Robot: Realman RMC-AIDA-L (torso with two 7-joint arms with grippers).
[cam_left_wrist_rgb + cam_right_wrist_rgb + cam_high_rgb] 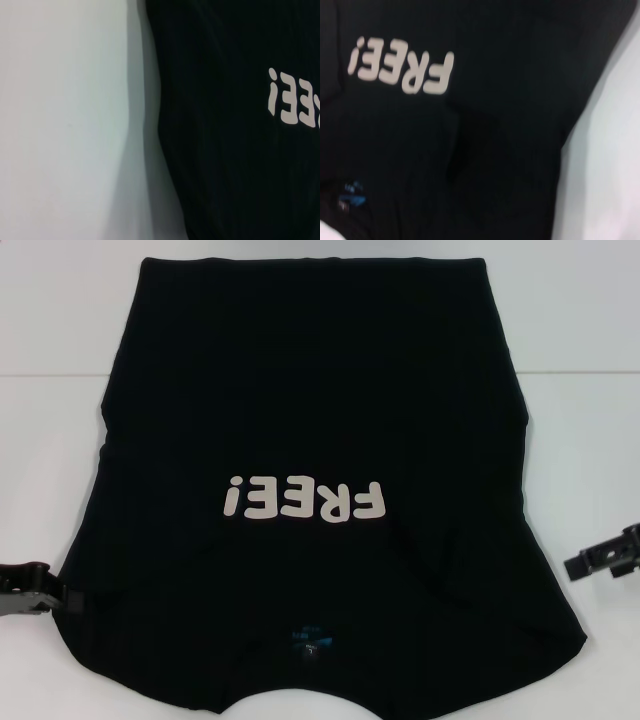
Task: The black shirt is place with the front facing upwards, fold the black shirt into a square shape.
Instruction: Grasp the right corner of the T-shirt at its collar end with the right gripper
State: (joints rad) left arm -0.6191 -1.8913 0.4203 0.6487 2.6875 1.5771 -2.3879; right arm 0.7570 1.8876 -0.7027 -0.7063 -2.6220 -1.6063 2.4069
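Observation:
The black shirt lies spread flat on the white table, front up, with its collar toward me. Its white "FREE!" lettering reads upside down and the small blue neck label sits near the front edge. My left gripper rests at the shirt's left edge near the shoulder, touching or just beside the cloth. My right gripper hovers over bare table just off the shirt's right edge. The left wrist view shows the shirt and lettering; the right wrist view shows the shirt, lettering and label.
White table surface shows on both sides of the shirt. A seam line crosses the table behind the shirt's middle. The hem reaches close to the far edge of the view.

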